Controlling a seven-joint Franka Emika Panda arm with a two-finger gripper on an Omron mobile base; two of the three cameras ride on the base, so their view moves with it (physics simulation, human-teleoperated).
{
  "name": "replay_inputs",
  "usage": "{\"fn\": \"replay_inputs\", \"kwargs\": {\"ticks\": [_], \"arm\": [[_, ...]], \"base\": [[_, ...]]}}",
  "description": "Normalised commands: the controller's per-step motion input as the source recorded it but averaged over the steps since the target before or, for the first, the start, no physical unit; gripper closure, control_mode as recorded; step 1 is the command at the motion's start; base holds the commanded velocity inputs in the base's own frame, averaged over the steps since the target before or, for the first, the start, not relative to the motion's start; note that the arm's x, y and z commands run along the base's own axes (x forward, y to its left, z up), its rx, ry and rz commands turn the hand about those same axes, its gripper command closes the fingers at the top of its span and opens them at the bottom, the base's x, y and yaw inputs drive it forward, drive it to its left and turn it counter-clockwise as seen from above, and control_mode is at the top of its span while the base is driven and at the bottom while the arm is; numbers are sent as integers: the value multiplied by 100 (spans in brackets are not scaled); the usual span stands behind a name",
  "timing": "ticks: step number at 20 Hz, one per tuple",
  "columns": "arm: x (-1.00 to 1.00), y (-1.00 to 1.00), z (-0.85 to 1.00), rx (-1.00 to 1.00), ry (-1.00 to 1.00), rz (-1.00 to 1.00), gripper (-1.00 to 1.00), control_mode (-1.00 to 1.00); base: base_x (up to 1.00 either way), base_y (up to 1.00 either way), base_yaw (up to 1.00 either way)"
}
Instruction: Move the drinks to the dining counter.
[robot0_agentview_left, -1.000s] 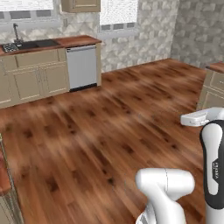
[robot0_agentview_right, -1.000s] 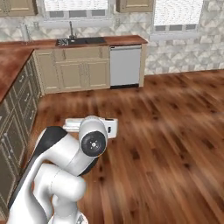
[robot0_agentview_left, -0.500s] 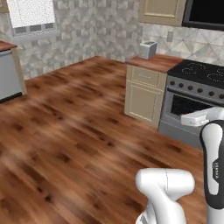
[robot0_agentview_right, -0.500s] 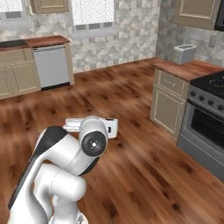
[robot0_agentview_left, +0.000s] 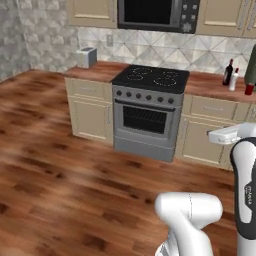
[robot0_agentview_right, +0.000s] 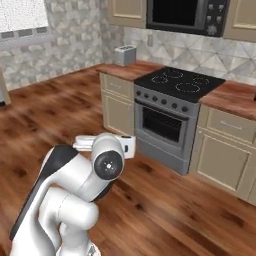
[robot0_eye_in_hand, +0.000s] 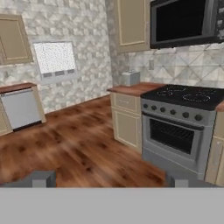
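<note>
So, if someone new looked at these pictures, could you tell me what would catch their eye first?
Probably the steel stove with its black cooktop, set between beige cabinets below a dark microwave. On the wood counter to its right stand a dark wine bottle and a white bottle, both red-capped; a toaster sits on the counter to the stove's left. The robot's open, empty claw points at the stove.

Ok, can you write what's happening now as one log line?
pincer: open, empty | wine bottle, white bottle: on counter right of stove | phase: approaching
</note>
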Motion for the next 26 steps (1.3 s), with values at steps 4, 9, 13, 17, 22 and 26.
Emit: {"fn": "replay_inputs", "kwargs": {"ticks": [4, 9, 13, 17, 22, 26], "arm": [[0, 0, 0, 0, 0, 0, -100, 100], [0, 0, 0, 0, 0, 0, -100, 100], [0, 0, 0, 0, 0, 0, -100, 100], [0, 0, 0, 0, 0, 0, -100, 100], [0, 0, 0, 0, 0, 0, -100, 100], [0, 0, 0, 0, 0, 0, -100, 100]], "base": [[41, -33, -42], [88, 1, -23], [100, 3, -19], [100, -1, -20], [84, -23, -26], [66, -40, -29]]}}
